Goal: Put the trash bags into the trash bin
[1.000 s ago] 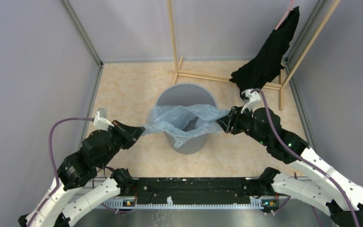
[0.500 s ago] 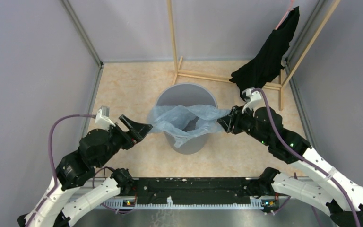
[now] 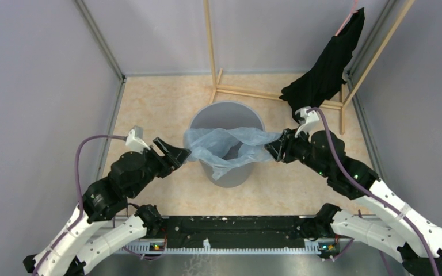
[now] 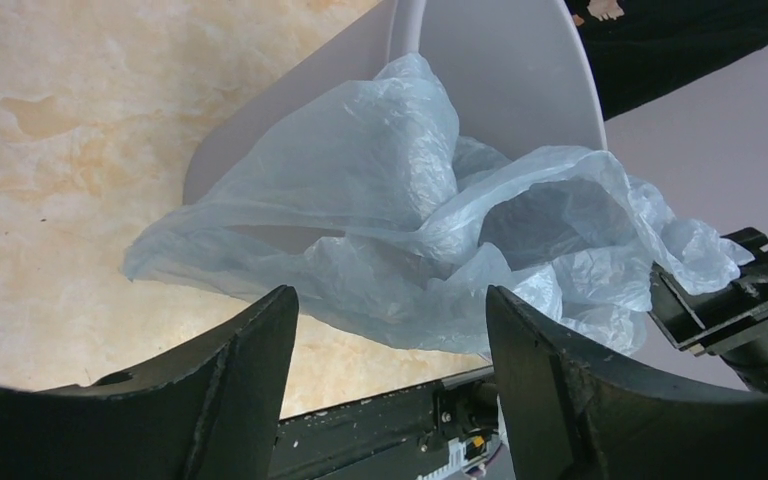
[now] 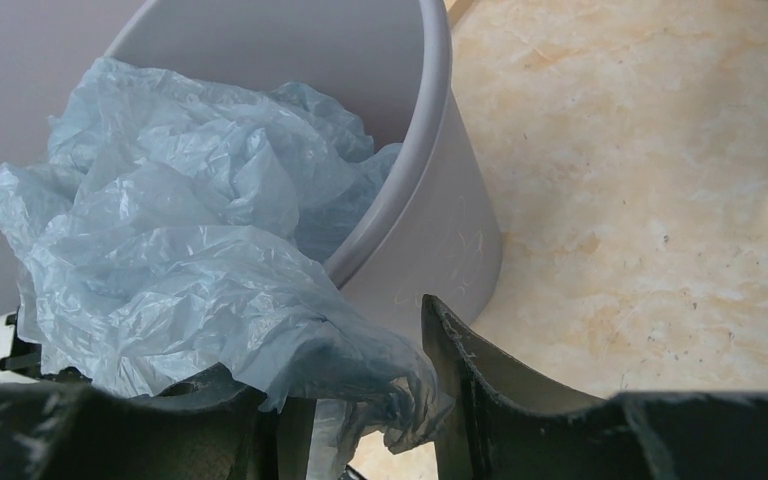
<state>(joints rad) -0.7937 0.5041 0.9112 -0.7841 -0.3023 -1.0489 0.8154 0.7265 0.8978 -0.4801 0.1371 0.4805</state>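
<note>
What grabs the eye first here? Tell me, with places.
A pale-blue trash bag is draped across the mouth of the grey trash bin in the middle. The right hand pinches its right end, while the left hand stands open beside its left end. A black garment hangs on a wooden frame at back right.

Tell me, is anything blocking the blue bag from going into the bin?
Nothing visible blocks it. The bag lies across the open mouth of the bin, partly inside. The right pincer holds one end; the left pincer is open by the other.
</note>
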